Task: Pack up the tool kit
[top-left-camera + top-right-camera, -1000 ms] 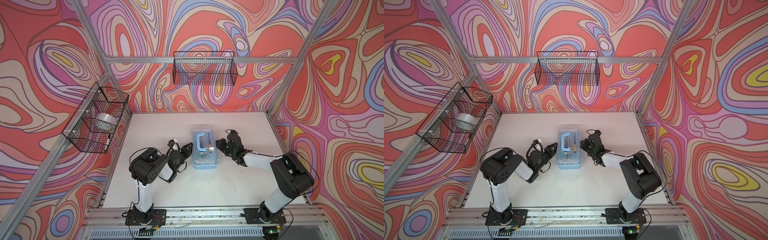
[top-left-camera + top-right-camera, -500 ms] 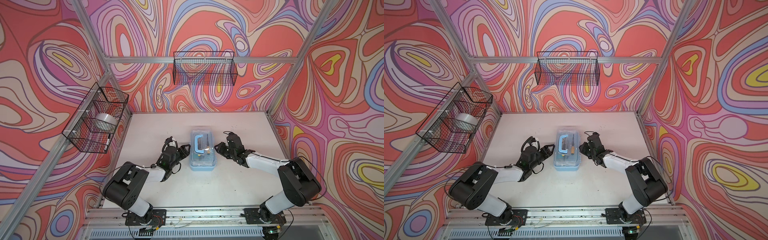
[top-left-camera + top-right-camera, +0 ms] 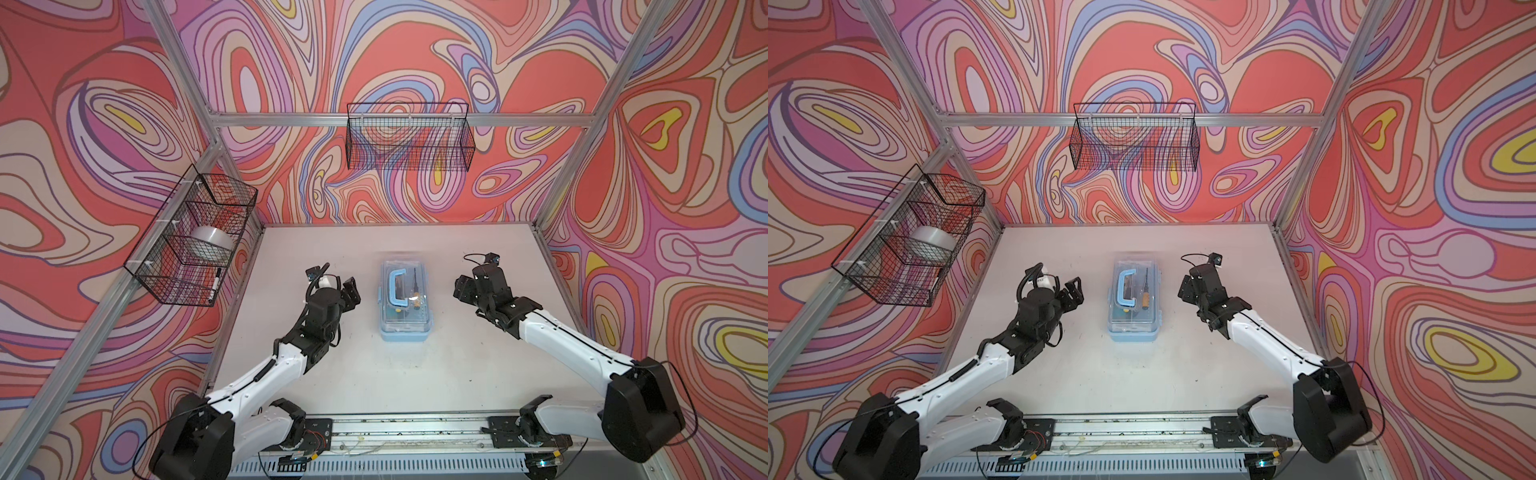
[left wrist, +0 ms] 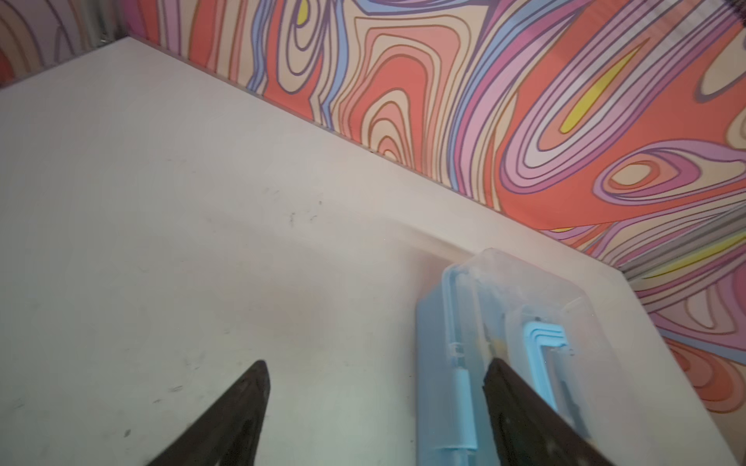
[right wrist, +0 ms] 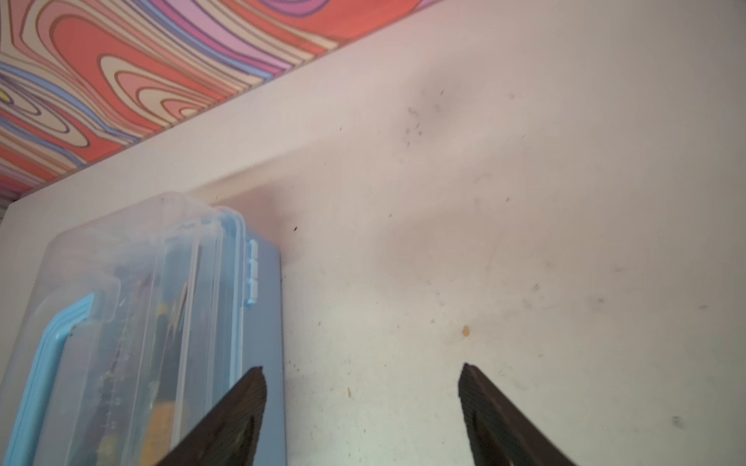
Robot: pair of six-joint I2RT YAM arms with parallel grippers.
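the left gripper (image 3: 350, 292) stands with its jaws spread wide and nothing between them, bare table and the side of the tool kit showing in the gap in its wrist view (image 4: 375, 368). it hangs just off the left long side of the tool kit (image 3: 405, 328), not touching it as far as the top views show. the right gripper (image 3: 462, 287) is spread wide as well and holds nothing (image 5: 361, 368). it sits off the kit's right long side, a bit further out than its partner. between the two, near the middle of the white table (image 3: 374, 374), the tool kit (image 3: 1133, 328) lies flat, its long sides running from the front towards the back wall. its clear lid is down over the light-blue box, and the blue handle (image 3: 395, 286) lies flat on top. through the lid i can make out a screwdriver (image 3: 415, 291) with a yellowish grip, dark shaft pointing to the back; the rest inside is too blurred to name. further out, a black wire basket (image 3: 409, 137) hangs on the back wall, and another basket (image 3: 166, 286) on the left wall holds a roll of tape (image 3: 208, 239) and a marker (image 3: 215, 284).
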